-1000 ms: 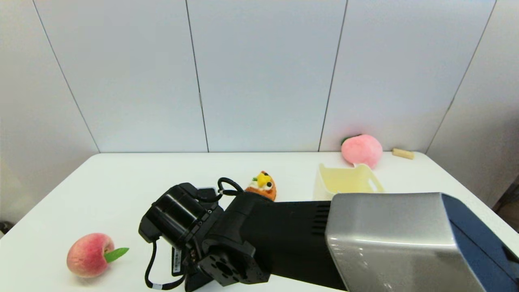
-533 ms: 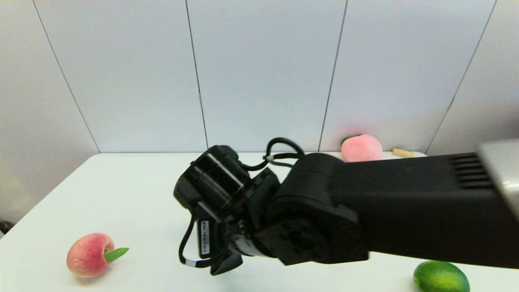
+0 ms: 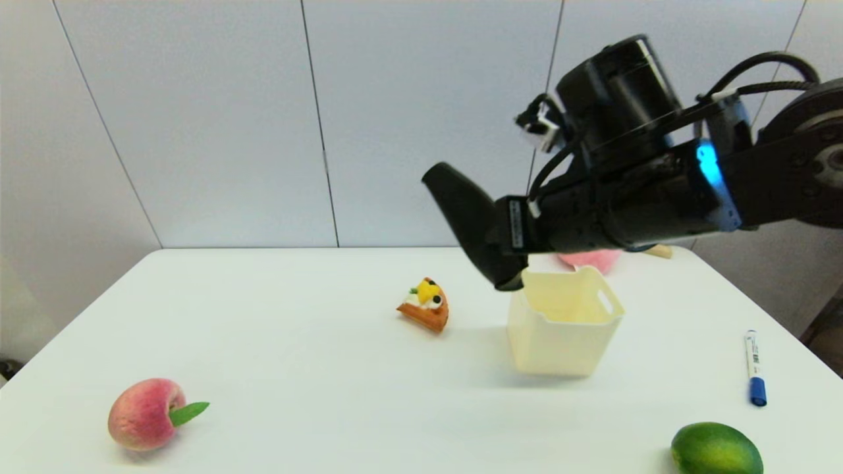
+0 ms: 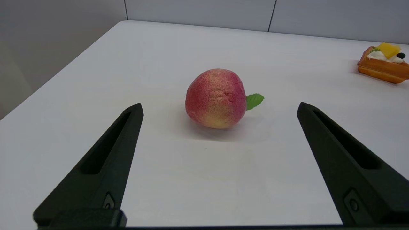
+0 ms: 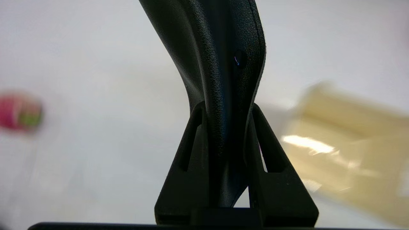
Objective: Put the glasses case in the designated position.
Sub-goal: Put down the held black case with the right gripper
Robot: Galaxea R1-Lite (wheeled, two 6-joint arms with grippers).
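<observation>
Worktop: a plain white worktop with rounded far corners, set against pale grey wall panels split by thin dark seams.

Glasses case: the glasses case is up in the air, off the worktop, above and just left of the cream basket. Its long axis slants: the free end points up and to the robot's left, the lower end dips toward the basket's near-left rim. I can't tell if that lower end touches the rim.

Right gripper: the right gripper reaches in from the right, high over the basket; its fingers are pinched on the case's lower part, squeezing the soft leather between them.

Left gripper: the left gripper hangs low over the left side of the worktop with its fingers spread wide, holding nothing, a peach lying ahead of them.

Other things: a cake slice sits left of the basket; a blue marker and a lime lie near the right edge; a pink plush is partly hidden behind the arm.
</observation>
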